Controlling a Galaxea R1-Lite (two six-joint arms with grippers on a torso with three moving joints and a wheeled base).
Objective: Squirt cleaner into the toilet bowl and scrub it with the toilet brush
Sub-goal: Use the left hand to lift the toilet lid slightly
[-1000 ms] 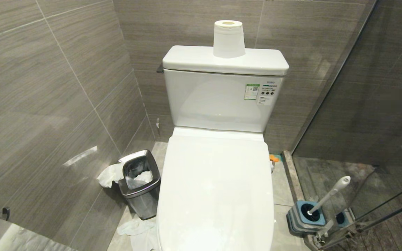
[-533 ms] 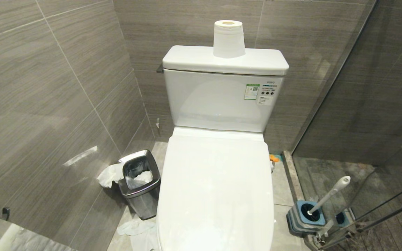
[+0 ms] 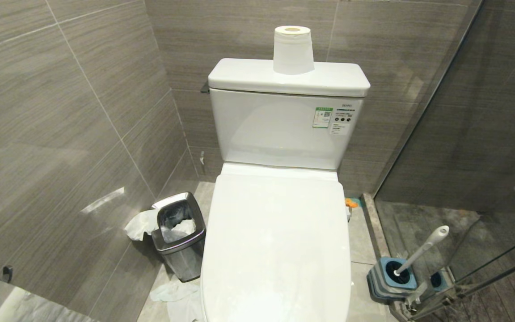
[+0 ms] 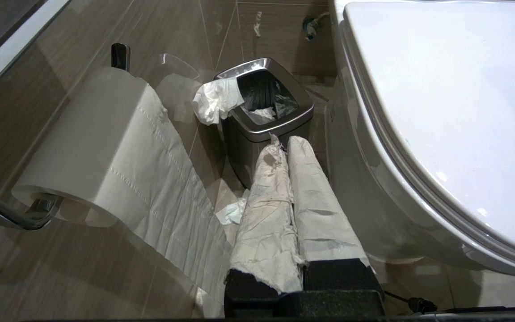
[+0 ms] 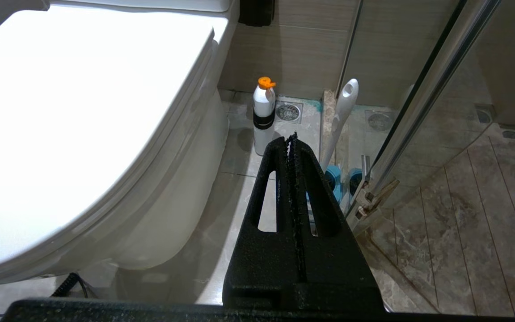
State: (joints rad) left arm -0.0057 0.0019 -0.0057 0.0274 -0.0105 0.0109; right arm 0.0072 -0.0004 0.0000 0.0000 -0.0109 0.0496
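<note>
The white toilet has its lid shut, so the toilet bowl's inside is hidden. Right of it on the floor, the toilet brush leans in its blue-and-grey holder by the glass. In the right wrist view its handle rises just beyond my right gripper, which is shut and empty. A white bottle with an orange cap stands beside the toilet's base; no blue cleaner shows. My left gripper, fingers wrapped in white, is shut and empty beside the toilet's left flank. Neither arm shows in the head view.
A steel waste bin stuffed with tissue stands left of the toilet, with tissue on the floor. A paper roll sits on the tank. A wall-mounted roll hangs close to my left gripper. A glass shower partition bounds the right.
</note>
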